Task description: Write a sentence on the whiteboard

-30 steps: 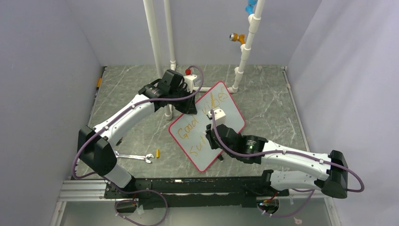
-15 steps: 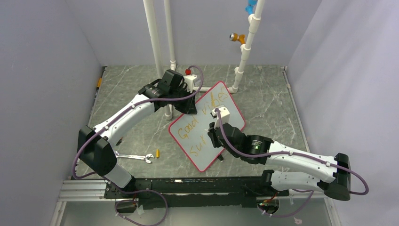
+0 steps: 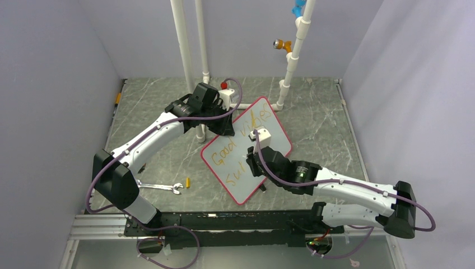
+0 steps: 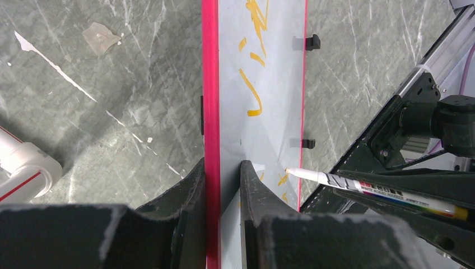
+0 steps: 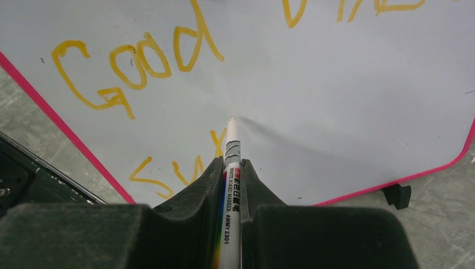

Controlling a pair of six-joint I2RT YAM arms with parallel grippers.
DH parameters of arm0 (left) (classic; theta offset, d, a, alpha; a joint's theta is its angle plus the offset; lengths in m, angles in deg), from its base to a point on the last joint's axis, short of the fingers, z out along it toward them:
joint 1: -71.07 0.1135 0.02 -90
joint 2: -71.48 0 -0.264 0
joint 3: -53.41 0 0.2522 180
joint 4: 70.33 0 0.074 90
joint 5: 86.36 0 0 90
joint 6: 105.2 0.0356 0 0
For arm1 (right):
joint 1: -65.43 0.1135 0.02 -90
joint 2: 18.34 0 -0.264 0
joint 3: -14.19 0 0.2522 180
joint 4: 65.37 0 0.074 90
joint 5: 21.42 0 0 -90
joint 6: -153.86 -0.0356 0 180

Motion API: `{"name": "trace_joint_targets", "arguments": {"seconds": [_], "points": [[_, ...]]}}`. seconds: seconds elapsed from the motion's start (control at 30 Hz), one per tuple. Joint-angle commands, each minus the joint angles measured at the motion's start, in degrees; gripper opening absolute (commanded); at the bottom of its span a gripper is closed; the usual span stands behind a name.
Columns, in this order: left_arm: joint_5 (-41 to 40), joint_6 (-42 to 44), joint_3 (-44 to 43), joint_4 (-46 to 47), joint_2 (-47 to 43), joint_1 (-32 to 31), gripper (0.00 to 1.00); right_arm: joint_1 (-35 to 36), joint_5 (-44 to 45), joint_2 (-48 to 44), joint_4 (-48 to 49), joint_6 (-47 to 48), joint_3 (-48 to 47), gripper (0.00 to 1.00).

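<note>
A marker (image 5: pixel 231 190) is clamped in the right pincer (image 5: pixel 229 166), its long axis aimed at 10 o'clock. The tip is set at the whiteboard (image 5: pixel 347 95) in the middle of the tabletop (image 3: pixel 319 112), where the second line of the sentence (image 5: pixel 134 64) seems unfinished. Farther off, the whiteboard's pink rim is clamped by the left pincer (image 4: pixel 222 171).

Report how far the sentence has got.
Done: first line, orange-yellow handwritten "Good" plus another word, on the pale red-rimmed whiteboard. In hand: left gripper clamps the rim; right gripper holds a white marker, tip by the second line's few letters. Left: finishing that line.
</note>
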Motion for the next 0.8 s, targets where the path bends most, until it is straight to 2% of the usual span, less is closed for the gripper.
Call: {"name": "trace_joint_targets", "arguments": {"seconds": [0.0, 0.3, 0.77], "points": [[-7.3, 4.8, -0.3, 1.7, -1.4, 0.4, 0.0, -0.3, -1.5, 0.2, 3.0, -0.2, 1.2, 0.0], [-7.2, 4.8, -0.2, 1.7, -1.4, 0.4, 0.0, -0.5, -2.4, 0.6, 3.2, -1.5, 4.6, 0.0], [-7.2, 4.8, -0.3, 1.7, -1.3, 0.4, 0.0, -0.4, -5.2, -5.3, 0.2, -7.1, 11.2, 0.0]]}}
